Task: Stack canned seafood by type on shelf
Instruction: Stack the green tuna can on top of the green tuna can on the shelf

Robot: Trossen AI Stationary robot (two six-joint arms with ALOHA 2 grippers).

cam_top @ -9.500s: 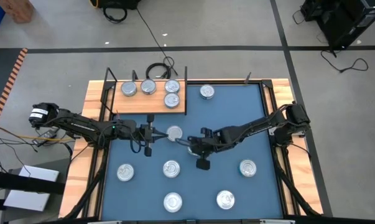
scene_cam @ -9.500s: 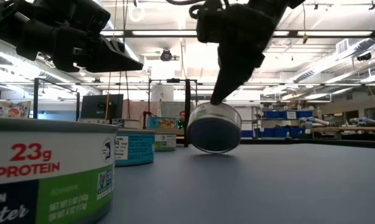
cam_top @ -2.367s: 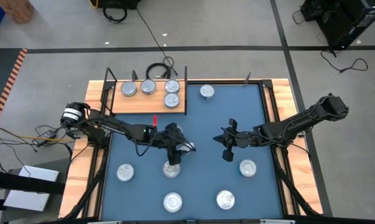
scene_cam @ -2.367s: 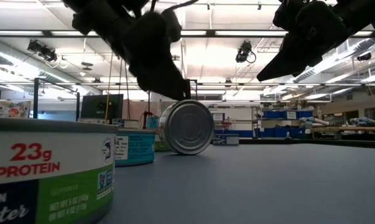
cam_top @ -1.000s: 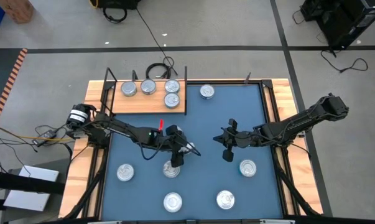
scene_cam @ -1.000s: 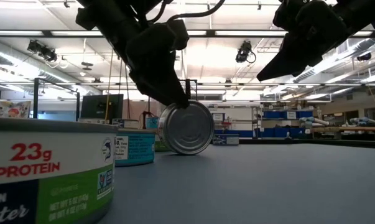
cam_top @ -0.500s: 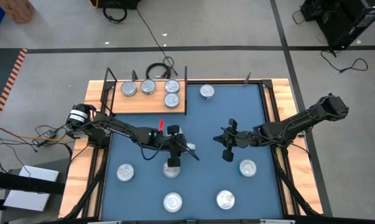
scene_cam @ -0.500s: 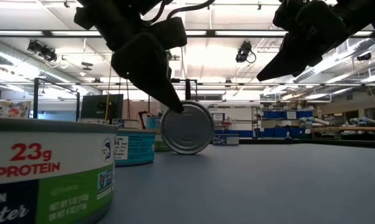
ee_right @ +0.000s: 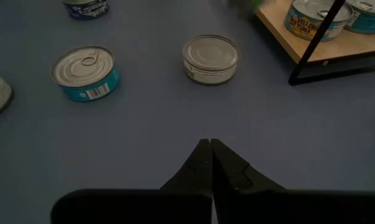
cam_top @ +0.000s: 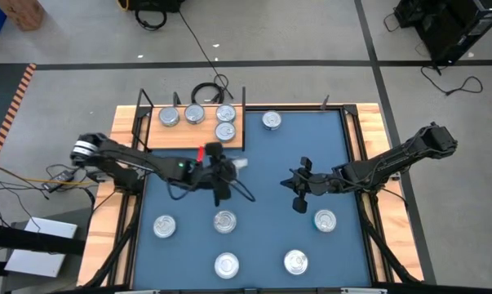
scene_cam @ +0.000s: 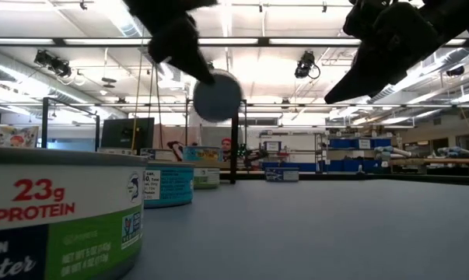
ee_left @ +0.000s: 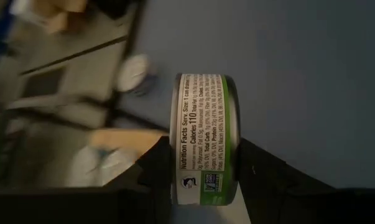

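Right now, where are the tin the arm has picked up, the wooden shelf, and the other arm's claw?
Held tin [ee_left: 204,137]: left wrist view, its green-edged label side.
Shelf [cam_top: 168,136]: high view, bare wooden board.
Right gripper [ee_right: 211,149]: right wrist view, tips of its shut fingers.

One green-labelled tin [ee_left: 204,137] held on edge, clear of the mat, lid sideways, near the shelf [cam_top: 195,131] front. Four tins [cam_top: 194,114] sit on the shelf board. Six more [cam_top: 224,220] lie flat, scattered across the mat.
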